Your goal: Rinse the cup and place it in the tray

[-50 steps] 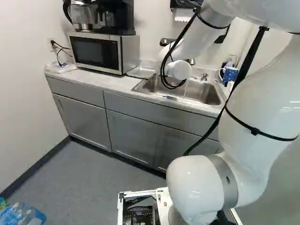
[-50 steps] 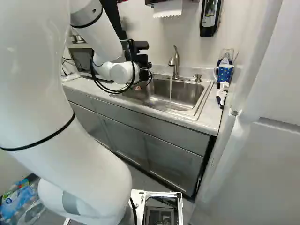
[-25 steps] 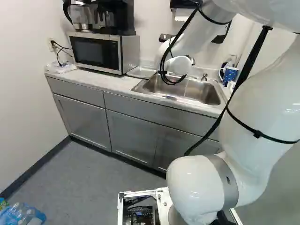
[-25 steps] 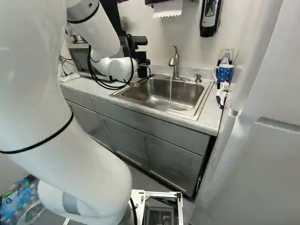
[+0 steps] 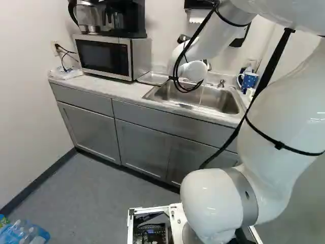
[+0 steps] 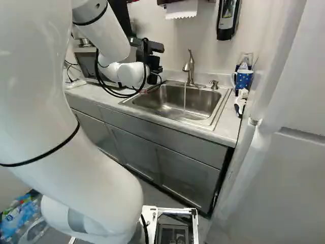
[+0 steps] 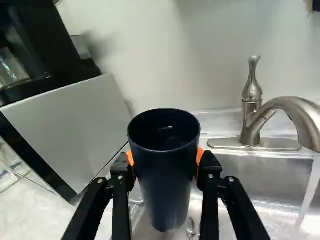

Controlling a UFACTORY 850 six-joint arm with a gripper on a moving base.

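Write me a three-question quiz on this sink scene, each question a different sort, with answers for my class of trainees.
1. True or false: the dark cup is held between the orange pads of the claw.

2. Multiple choice: what is coming from the faucet?
A. Steam
B. A stream of water
C. Nothing

3. Fill in the blank: in the right base view, the spotted blue mug stands to the ____ of the sink.

Key: 1. True. 2. B. 3. Right.
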